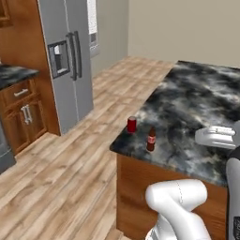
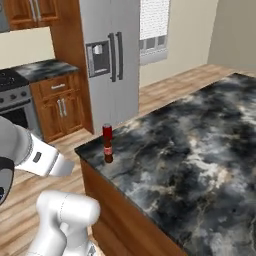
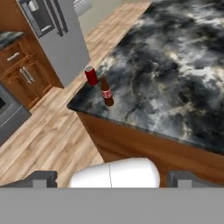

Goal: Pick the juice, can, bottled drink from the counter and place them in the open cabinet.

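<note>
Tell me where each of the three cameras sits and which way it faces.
Left base view: behind the arm's left, looking forward and down at the counter; white arm at lower right.
Right base view: behind its right, same counter; arm at lower left.
Hand view: on the hand, looking down at the counter corner; open gripper at bottom.
All share the can, the bottle and the fridge.

Can (image 2: 107, 129) just behind bottled drink (image 2: 107, 150) — counter (image 2: 200, 150) cut off at frame edge.

Wood floor (image 1: 70, 159); steel fridge (image 1: 70, 61)
</note>
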### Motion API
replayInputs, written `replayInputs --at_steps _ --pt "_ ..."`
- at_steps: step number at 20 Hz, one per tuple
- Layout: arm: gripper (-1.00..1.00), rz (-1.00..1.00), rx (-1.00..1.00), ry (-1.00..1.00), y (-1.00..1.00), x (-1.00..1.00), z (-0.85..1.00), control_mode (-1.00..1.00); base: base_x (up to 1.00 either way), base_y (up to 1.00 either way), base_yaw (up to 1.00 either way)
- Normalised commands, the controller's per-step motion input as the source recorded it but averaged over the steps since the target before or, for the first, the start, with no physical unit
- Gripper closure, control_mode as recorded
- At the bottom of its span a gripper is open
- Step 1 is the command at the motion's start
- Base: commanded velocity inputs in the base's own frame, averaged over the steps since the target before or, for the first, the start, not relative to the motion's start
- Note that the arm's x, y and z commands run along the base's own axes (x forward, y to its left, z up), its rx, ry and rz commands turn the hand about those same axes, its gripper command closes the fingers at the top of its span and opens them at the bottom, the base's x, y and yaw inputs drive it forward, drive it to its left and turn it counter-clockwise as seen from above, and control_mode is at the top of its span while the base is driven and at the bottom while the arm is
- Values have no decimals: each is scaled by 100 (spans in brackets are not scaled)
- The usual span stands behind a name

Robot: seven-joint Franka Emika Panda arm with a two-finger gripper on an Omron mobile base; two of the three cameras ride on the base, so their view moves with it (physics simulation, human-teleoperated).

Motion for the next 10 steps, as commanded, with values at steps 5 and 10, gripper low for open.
replayInputs --at_steps 5,10 --pt "-100 0 0 0 0 0 0 100 38 47 -57" --pt "-100 0 0 0 0 0 0 100 59 76 -37"
